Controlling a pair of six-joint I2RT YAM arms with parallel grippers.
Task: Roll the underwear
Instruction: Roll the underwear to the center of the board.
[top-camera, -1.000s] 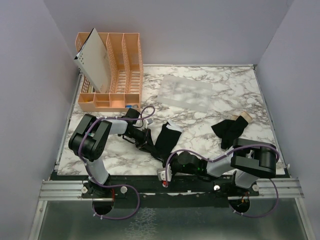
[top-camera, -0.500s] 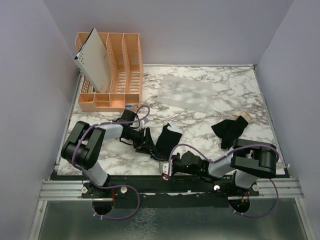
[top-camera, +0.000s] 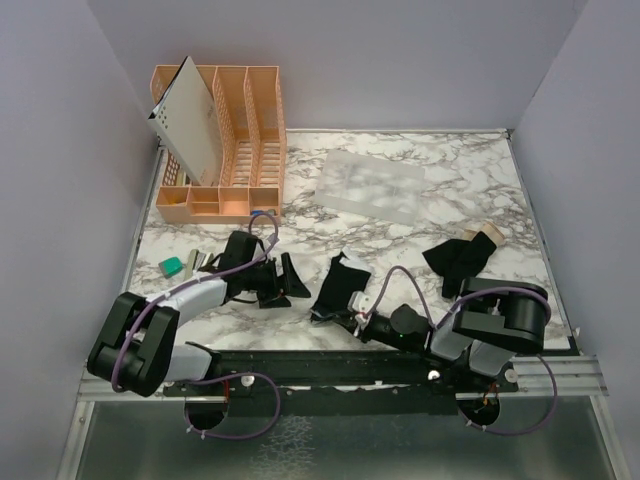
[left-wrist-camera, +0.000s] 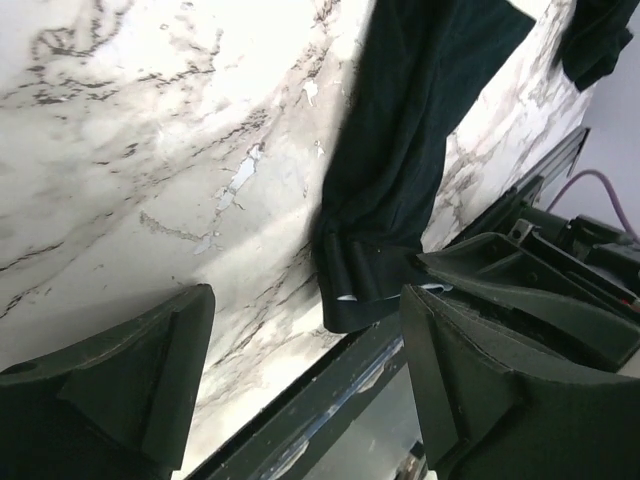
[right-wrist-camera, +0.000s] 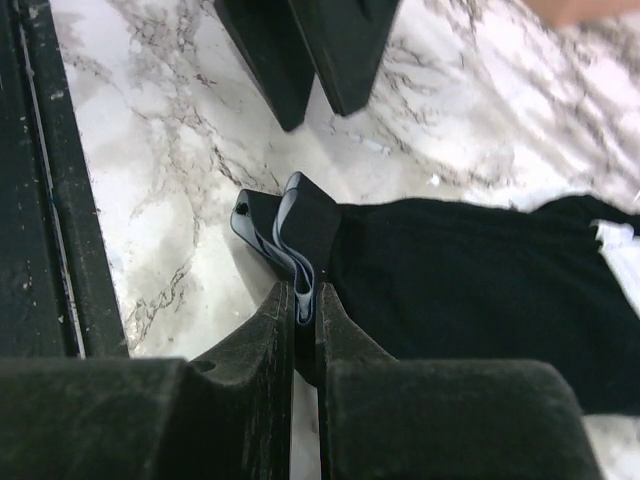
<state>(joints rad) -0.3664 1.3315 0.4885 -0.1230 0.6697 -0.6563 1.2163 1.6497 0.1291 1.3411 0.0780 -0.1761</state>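
Finding: robotics test cell, not a domestic room. Evidence:
- A marble-pattern table (top-camera: 450, 190) is boxed in by plain lilac panels (top-camera: 60, 150) on its left, far and right sides.
- A slotted aluminium rail (top-camera: 120, 380) along its near edge carries the robot arm bases (top-camera: 200, 370).
- Exposed purple cabling (top-camera: 231, 436) loops below that edge.
- An orange plastic rack (top-camera: 240, 140) stands at its far-left corner.

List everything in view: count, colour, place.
centre underwear: one, black, front centre of table
right underwear: one, black with tan band, right side
rack: one, orange, back left
panel: one, grey, perforated, leaning in the rack
sheet: one, frosted white, back centre
block: one, green, small, left side
table: one, white marble
left gripper: one, black, open, beside centre underwear
right gripper: one, black, shut on centre underwear's folded near edge
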